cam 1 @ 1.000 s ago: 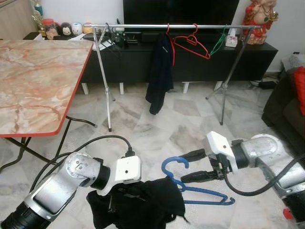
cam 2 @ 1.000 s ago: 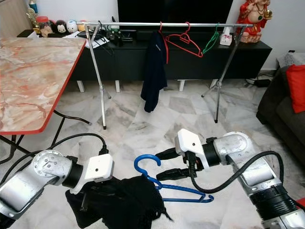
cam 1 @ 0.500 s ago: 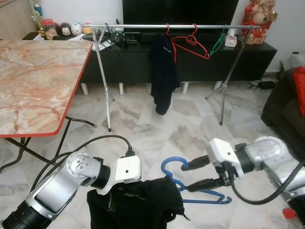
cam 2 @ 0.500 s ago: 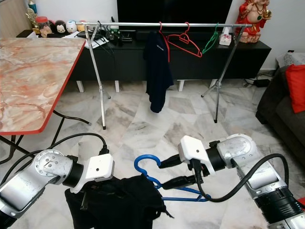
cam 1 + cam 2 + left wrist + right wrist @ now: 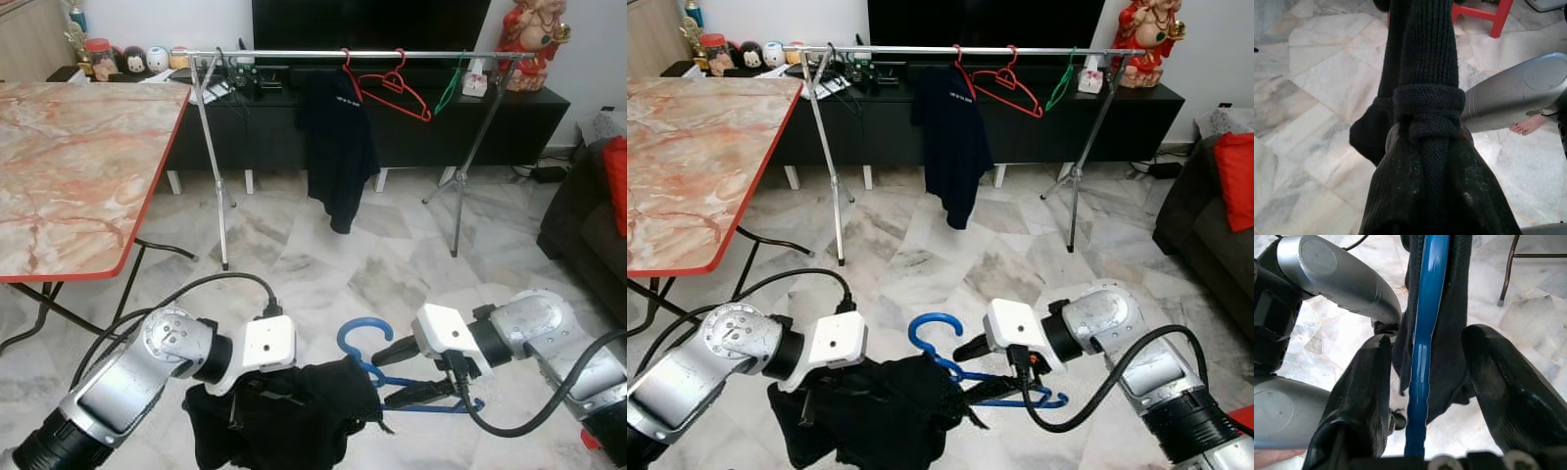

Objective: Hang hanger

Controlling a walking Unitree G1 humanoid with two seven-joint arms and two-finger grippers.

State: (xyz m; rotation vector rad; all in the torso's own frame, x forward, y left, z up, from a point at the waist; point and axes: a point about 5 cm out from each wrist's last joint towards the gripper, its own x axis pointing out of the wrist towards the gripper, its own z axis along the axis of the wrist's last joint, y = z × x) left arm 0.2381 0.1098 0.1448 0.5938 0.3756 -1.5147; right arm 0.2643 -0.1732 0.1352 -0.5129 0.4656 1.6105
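Right hand (image 5: 392, 372) moved closer, fingers spread astride blue hanger (image 5: 364, 343), left hand pinching black garment (image 5: 294, 411)

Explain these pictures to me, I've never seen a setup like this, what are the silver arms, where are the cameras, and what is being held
These come from a humanoid robot with two silver arms ending in two-fingered black grippers. The two wide pictures come from cameras in its head, looking down; the two close-ups come from cameras on its wrists. The left gripper holds a bunched black garment. A blue hanger is partly tucked into that garment, and the right gripper has its open fingers either side of the hanger's blue bar. Ahead stands a metal clothes rail carrying a dark garment, red hangers and a green hanger. A marble-pattern table stands on the robot's left.
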